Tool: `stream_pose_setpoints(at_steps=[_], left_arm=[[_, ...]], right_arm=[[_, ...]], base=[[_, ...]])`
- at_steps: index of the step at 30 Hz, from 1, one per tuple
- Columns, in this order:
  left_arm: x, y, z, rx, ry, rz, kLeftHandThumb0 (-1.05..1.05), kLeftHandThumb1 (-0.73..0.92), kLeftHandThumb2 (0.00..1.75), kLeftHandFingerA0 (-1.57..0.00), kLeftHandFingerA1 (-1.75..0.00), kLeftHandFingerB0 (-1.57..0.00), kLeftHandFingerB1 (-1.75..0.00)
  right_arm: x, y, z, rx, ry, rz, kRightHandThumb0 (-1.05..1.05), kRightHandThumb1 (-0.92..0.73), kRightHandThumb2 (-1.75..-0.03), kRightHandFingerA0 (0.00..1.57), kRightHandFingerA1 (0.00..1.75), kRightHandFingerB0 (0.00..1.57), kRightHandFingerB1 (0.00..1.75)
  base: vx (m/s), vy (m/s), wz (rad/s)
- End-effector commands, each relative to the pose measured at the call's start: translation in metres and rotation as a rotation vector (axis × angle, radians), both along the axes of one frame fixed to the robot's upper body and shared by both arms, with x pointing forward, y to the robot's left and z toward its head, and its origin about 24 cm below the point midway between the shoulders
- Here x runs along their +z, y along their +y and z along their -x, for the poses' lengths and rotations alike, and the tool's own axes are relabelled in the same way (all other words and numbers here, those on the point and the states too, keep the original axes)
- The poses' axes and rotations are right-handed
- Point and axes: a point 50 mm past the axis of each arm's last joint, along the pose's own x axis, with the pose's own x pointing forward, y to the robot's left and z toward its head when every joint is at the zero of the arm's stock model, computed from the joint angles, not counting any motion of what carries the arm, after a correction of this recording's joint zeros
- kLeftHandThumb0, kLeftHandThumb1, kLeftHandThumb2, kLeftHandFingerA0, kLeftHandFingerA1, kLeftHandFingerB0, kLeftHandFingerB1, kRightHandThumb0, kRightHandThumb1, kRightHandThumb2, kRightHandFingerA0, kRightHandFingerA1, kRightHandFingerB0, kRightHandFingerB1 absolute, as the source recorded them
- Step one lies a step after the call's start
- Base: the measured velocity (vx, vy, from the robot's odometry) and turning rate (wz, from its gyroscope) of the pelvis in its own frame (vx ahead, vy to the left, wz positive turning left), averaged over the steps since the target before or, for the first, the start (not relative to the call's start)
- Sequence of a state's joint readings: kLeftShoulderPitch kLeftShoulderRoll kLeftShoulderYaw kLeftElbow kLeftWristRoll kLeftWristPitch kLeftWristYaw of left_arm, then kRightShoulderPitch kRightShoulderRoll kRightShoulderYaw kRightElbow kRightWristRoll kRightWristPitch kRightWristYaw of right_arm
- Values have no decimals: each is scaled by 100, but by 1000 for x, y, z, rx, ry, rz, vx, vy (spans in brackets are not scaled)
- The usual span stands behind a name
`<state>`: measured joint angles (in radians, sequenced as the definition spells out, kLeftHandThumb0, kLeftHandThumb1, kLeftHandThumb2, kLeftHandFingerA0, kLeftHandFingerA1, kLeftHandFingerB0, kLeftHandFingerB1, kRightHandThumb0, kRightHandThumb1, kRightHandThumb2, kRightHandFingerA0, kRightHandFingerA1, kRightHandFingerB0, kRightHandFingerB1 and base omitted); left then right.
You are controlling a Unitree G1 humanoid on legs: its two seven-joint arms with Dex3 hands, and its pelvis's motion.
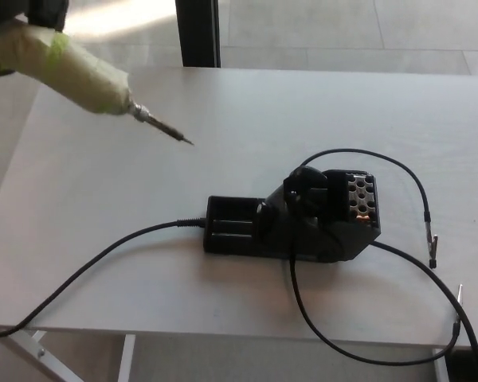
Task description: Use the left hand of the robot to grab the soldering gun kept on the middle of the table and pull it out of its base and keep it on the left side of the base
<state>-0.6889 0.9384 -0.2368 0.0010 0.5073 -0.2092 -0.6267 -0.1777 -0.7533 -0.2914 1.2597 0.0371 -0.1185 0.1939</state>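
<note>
Left hand [46, 11] barely visible (top-left corner)

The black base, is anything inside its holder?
No. The base has its holder empty; the soldering gun is out, held up at the far left. The left hand is mostly cut off by the picture's edge.
</note>
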Motion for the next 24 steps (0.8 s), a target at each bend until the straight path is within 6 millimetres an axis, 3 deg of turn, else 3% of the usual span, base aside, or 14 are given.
stream_pose_setpoints(at_steps=[1,2,3,4,6,7,8,10,12,13,14,15,19,24], left_arm=[[-49,2,13,-17,135,138,-9,59,95,-88,-172,-77,-148],[-52,2,15,-13,148,154,-9,59,95,-88,-172,-77,-148],[-77,3,20,2,189,178,-11,50,102,-115,-134,-95,-120],[-88,3,22,26,219,212,-8,58,89,-84,-167,-74,-144],[-113,5,28,71,280,311,-11,64,84,-81,-166,-74,-138],[-114,5,28,74,281,316,-11,64,84,-81,-166,-74,-138],[-137,5,32,93,331,412,-10,68,84,-83,-164,-74,-133],[-155,0,38,111,364,494,-12,64,99,-79,-166,-71,-143],[-169,-8,42,122,379,560,-12,65,102,-80,-173,-71,-148],[-169,-8,42,121,378,564,-10,62,92,-84,-161,-79,-135],[-173,-10,44,121,379,570,-11,65,101,-80,-173,-71,-149],[-180,-13,46,125,386,591,-11,60,107,-81,-171,-73,-141],[-185,-15,46,165,408,643,-12,56,114,-82,-173,-73,-147],[-191,-15,45,266,428,715,-16,59,111,-87,-171,-73,-136]], right_arm=[[7,-3,-3,18,-21,12,-104,-41,-132,137,91,71,119],[7,-3,-2,10,-24,8,-101,-39,-130,135,93,72,117],[9,-4,-2,13,-23,11,-100,-40,-131,134,94,72,117],[9,-4,-2,7,-33,3,-101,-39,-131,134,94,71,118],[9,-4,-3,4,-44,-3,-102,-39,-132,134,93,71,119],[9,-4,-4,5,-46,-4,-102,-39,-132,134,93,71,119],[9,-3,-4,17,-41,-2,-105,-40,-132,133,93,71,119],[8,-2,-5,20,-38,1,-105,-40,-132,134,92,70,119],[8,-3,-5,20,-36,2,-105,-40,-132,134,92,70,119],[8,-2,-5,19,-37,0,-105,-40,-132,134,92,70,119],[8,-2,-5,20,-33,3,-97,-38,-129,133,94,71,117],[8,-2,-5,9,-36,0,-102,-39,-131,134,94,70,118],[8,-2,-6,10,-38,1,-104,-40,-132,134,92,69,118],[8,-2,-6,19,-40,3,-97,-38,-129,133,94,71,115]], base=[[0,0,0],[0,0,0],[0,0,0],[0,0,0],[0,0,0],[0,0,0],[0,0,0],[0,0,0],[0,0,0],[0,0,0],[0,0,0],[0,0,0],[0,0,0],[0,0,0]])
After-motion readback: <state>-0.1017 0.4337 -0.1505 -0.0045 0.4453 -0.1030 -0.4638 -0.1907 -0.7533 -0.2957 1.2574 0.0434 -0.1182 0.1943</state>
